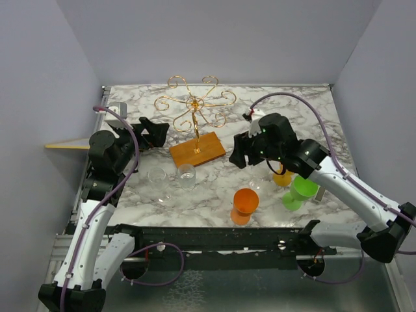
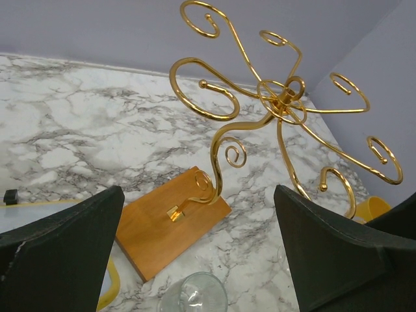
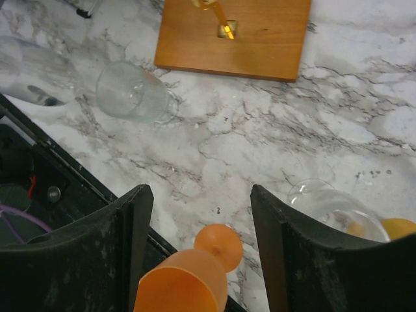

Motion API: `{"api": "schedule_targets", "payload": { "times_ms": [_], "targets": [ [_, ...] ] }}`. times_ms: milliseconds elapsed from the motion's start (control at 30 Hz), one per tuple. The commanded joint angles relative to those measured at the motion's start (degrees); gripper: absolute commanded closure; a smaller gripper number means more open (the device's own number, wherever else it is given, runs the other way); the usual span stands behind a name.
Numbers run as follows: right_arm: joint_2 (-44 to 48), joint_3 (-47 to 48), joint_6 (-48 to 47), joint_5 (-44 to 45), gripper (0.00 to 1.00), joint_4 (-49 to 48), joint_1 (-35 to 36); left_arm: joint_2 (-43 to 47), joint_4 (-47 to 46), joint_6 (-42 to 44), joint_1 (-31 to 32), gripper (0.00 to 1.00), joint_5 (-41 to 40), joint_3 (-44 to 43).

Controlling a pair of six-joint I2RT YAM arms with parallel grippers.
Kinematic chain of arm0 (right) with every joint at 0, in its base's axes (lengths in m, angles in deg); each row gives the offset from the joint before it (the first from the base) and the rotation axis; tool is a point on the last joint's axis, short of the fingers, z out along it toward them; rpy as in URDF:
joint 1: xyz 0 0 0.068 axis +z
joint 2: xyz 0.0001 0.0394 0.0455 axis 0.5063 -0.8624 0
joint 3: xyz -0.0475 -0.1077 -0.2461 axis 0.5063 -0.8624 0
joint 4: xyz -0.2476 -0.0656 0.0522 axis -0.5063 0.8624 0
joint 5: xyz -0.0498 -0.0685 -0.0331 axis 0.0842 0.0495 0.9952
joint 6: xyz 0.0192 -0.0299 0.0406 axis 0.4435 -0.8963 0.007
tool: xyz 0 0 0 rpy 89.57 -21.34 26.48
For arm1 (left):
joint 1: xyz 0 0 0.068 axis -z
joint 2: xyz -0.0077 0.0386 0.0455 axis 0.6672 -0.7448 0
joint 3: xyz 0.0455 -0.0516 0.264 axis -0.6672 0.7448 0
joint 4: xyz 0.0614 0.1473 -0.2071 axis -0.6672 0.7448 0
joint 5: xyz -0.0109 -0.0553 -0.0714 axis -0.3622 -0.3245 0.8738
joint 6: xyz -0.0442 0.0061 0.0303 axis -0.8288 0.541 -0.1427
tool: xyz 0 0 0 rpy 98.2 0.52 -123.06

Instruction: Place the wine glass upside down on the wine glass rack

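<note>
The wine glass rack (image 1: 194, 104) of gold wire stands on its wooden base (image 1: 197, 149) at the back centre; its scroll arms (image 2: 279, 97) fill the left wrist view. An orange wine glass (image 1: 246, 202) stands upright near the front edge. My right gripper (image 1: 239, 155) hangs open above and behind it. In the right wrist view the orange wine glass (image 3: 192, 276) sits low between the fingers of the right gripper (image 3: 200, 195), touching neither. My left gripper (image 1: 153, 133) is open and empty left of the base, with nothing between the fingers of the left gripper (image 2: 198, 195).
Two clear glasses (image 1: 158, 182) (image 1: 186, 175) stand front left of the base; one clear glass (image 2: 195, 296) shows under the left wrist. A green glass (image 1: 300, 190) and a yellow glass (image 1: 282, 177) stand right of the orange one. Another clear glass (image 3: 328, 208) is beside the right finger.
</note>
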Motion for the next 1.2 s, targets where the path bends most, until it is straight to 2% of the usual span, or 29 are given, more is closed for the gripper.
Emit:
{"api": "schedule_targets", "payload": {
  "times_ms": [0, 233, 400, 533, 800, 967, 1167],
  "targets": [
    [-1.2, -1.6, 2.9, 7.4, 0.34, -6.4, 7.6, 1.5, 2.5, -1.0, 0.3, 0.01, -7.8, -1.8],
    [-5.6, -5.2, 0.5, 16.0, 0.32, -17.4, 20.6, 6.3, 4.5, -3.2, 0.3, 0.01, -19.0, -2.0],
    [-10.1, -5.7, -5.2, 14.8, 0.32, -21.9, 26.3, 9.6, 7.9, -5.8, 0.3, 0.01, -27.5, -4.0],
    [-16.7, -3.9, -8.6, 10.9, 0.32, -25.2, 27.0, 13.3, 9.8, -8.9, 0.3, 0.01, -34.8, -5.0],
    [-25.1, 1.9, -10.9, 10.5, 0.35, -28.4, 27.0, 17.1, 13.3, -9.1, 0.3, 0.01, -41.0, -7.9],
    [-28.5, 4.3, -12.2, 11.0, 0.49, -27.8, 27.1, 17.7, 13.4, -8.4, 0.5, 0.01, -42.2, -7.5],
    [-31.7, 5.3, -12.9, 13.5, 0.50, -28.6, 27.2, 17.5, 13.4, -8.5, 0.9, 0.01, -42.2, -6.8]
  ]
}}
